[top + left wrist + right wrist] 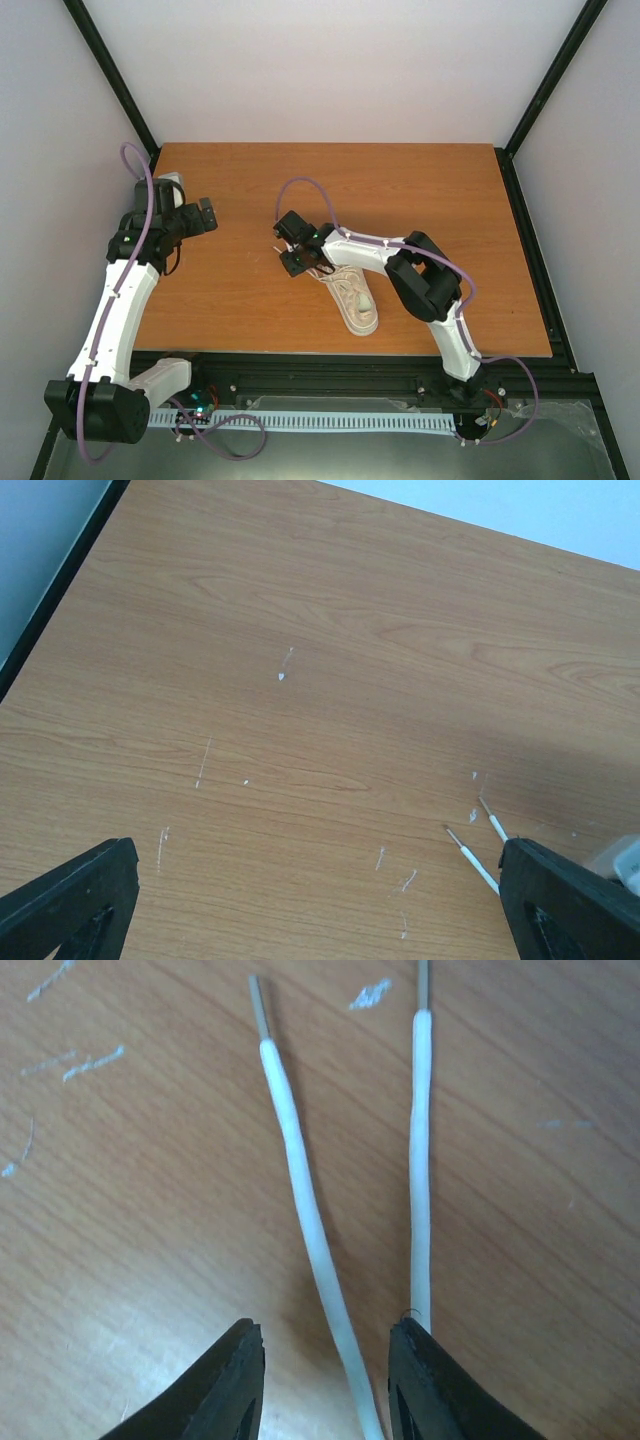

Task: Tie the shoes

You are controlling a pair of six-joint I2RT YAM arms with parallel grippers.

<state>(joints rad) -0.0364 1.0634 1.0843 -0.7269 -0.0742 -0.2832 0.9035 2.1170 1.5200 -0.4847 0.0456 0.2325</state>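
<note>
- Right gripper (pixel 325 1332): half open, gripping nothing. One lace (pixel 300 1160) lies lengthwise between its jaws, pointing away from the shoe (pixel 357 303) toward the far-left corner.
- I read the left gripper (pixel 205 215) as wide open and farther off.

White shells w/ black joints on left arm (pixel 118 300), lower left, & right arm (pixel 455 335), lower right; purple cables (pixel 141 190); black wedge tool fingers (pixel 225 1390).

Scuffed wooden table (pixel 420 190) with cream sneaker (pixel 358 303) and laces (pixel 300 1190)
</note>
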